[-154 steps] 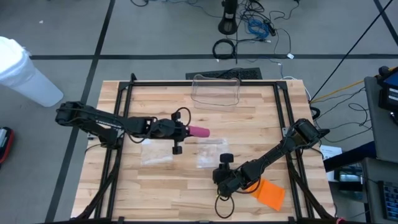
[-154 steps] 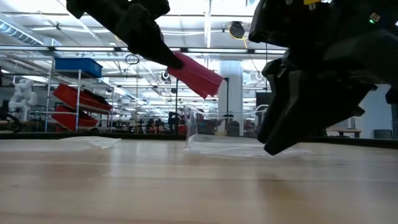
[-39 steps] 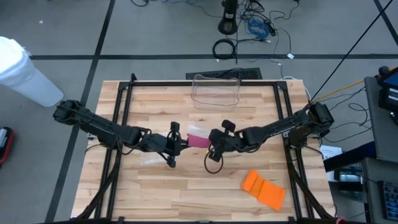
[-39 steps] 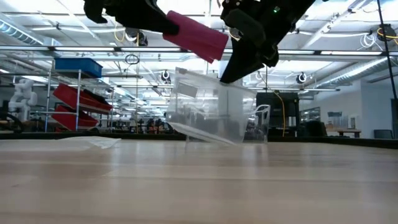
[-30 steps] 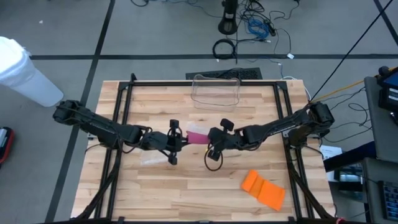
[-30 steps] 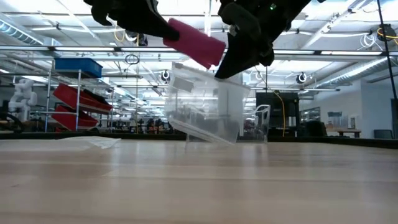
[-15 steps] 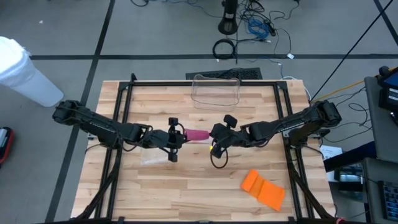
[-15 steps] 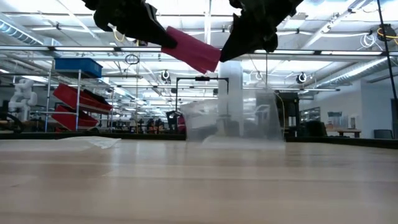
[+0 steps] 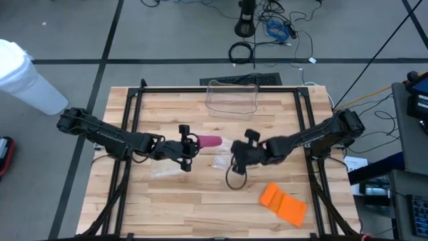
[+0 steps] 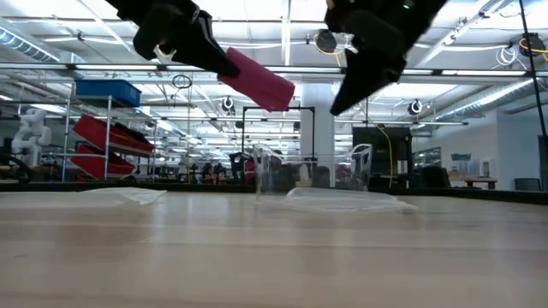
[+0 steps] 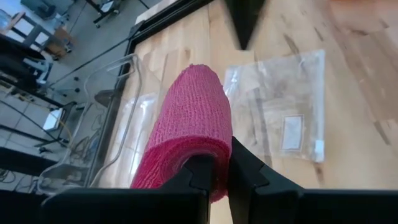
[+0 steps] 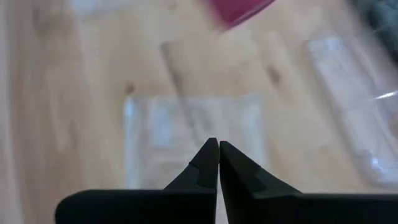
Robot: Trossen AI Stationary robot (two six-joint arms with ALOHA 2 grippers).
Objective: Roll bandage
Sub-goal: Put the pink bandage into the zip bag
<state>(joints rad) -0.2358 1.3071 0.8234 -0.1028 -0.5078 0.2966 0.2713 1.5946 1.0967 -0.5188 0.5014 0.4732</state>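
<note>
A pink bandage roll (image 9: 211, 141) hangs in the air above the table's middle, with my left gripper (image 9: 198, 142) shut on its left end. In the low view the roll (image 10: 258, 81) slants down toward its free end. To its right, my right gripper (image 9: 234, 155) is shut and holds nothing. It hovers, pointing steeply down, over a clear plastic bag (image 12: 193, 134) that lies flat on the wood. The roll's free end (image 12: 240, 9) shows beyond that gripper's fingertips (image 12: 218, 149). My left gripper holds the roll by the wall at its near end (image 11: 217, 182), pinched between the two fingers. One finger (image 11: 199, 171) seems to sit in the hollow core and the other (image 11: 245, 173) outside. The fingers lie along the roll, which sticks out beyond them, clear of the table.
A second clear bag (image 9: 164, 167) lies flat below the left arm. A clear plastic container (image 9: 233, 98) stands at the far edge. An orange folded piece (image 9: 284, 203) lies near the front right. A black frame (image 9: 131, 134) runs round the tabletop.
The clear bag that hung below my right gripper beside the roll has fallen and now lies flat on the table. My right gripper has drawn away from the roll toward the table's right and near edges and tipped further down. My left gripper has tipped the roll slightly.
</note>
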